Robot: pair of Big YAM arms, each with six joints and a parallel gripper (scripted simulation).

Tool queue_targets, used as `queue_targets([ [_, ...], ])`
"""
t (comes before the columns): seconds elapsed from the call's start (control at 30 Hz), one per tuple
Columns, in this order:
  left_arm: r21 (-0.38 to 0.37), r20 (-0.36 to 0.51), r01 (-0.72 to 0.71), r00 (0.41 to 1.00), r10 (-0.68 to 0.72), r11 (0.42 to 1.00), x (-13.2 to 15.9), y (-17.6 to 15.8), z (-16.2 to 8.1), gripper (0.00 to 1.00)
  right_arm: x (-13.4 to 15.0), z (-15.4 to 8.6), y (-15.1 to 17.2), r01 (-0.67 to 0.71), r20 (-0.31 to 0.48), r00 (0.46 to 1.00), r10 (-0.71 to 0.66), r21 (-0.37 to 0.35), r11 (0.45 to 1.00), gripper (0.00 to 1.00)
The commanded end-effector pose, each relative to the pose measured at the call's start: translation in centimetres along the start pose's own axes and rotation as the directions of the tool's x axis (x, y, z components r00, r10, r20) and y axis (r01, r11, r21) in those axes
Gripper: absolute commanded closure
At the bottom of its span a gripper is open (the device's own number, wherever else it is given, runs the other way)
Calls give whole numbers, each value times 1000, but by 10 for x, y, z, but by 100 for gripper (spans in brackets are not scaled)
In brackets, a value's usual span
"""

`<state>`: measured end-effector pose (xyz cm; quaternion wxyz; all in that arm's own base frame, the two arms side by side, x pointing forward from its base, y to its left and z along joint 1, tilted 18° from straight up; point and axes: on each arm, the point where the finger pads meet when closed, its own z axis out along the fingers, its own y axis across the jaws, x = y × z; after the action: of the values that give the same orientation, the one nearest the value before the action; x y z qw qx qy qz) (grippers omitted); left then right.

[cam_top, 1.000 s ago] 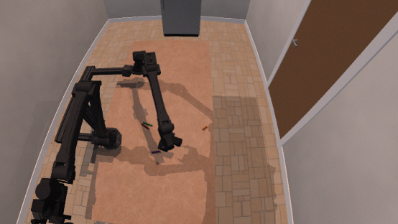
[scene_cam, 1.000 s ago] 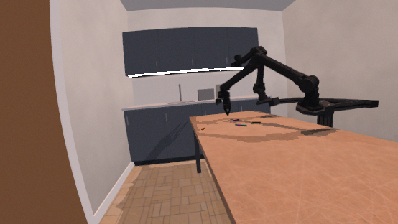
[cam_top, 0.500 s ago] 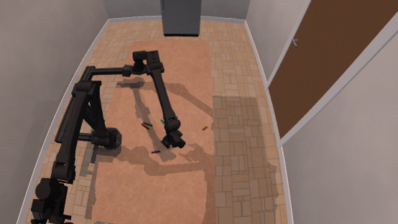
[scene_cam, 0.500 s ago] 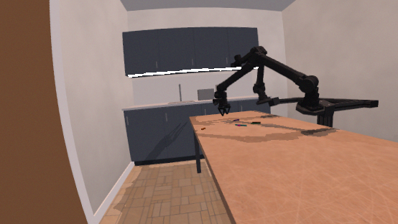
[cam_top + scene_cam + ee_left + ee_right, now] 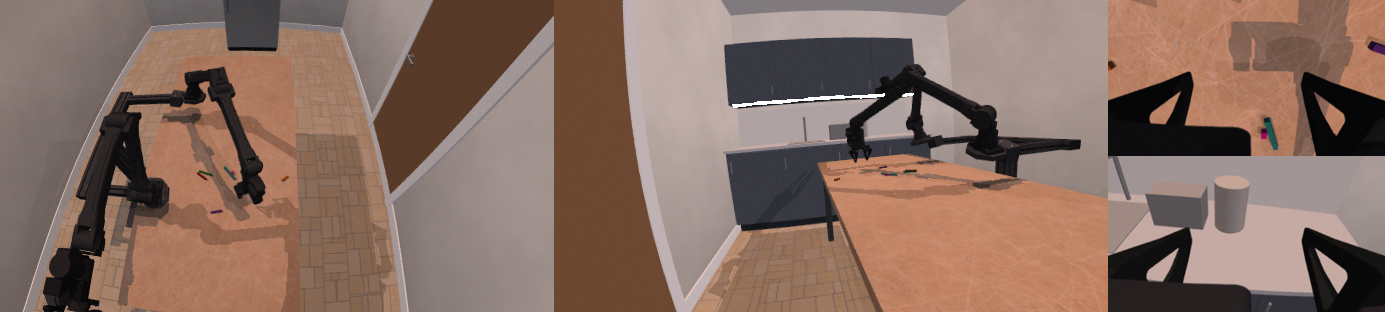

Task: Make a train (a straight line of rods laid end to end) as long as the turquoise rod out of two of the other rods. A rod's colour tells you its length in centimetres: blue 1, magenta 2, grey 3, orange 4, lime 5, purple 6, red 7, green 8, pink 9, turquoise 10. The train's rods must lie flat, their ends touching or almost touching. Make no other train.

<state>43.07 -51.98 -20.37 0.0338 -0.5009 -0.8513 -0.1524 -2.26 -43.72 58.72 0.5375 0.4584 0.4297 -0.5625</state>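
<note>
While the left end effector (image 5: 860, 156) (image 5: 1247, 78) hovers released above the worktop (image 5: 979, 230) (image 5: 1212, 45), the magenta rod (image 5: 232, 172) (image 5: 1264, 134) apparently touches the turquoise rod (image 5: 229, 173) (image 5: 1271, 134).

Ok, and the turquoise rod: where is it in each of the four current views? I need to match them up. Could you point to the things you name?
Top: just below centre, left of the left gripper (image 5: 248, 192) (image 5: 860, 154) (image 5: 1247, 78).
Exterior: right of centre, on the table's far part.
Left wrist: the turquoise rod (image 5: 227, 170) (image 5: 893, 174) (image 5: 1271, 135) is at the bottom, right of centre.
Right wrist: not in it.
Shared landmark, first three: the magenta rod (image 5: 232, 172) (image 5: 886, 174) (image 5: 1264, 134) beside it.
</note>
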Motion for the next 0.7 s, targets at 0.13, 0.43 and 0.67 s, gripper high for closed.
queue_targets([
  [0.13, -19, 55, -272, 961, 273, 962, -7, 36, -24, 0, -49, -8, -6, 12, 73, 997, -13, 11, 1000, 0],
  [0.43, -34, 47, -505, 861, 506, 862, 0, 67, -24, 0, -49, -8, -6, 12, 73, 997, -13, 11, 1000, 0],
  [0.67, -43, 37, -640, 767, 641, 767, 5, 88, -23, 0, -49, -8, -6, 12, 73, 997, -13, 11, 1000, 0],
])
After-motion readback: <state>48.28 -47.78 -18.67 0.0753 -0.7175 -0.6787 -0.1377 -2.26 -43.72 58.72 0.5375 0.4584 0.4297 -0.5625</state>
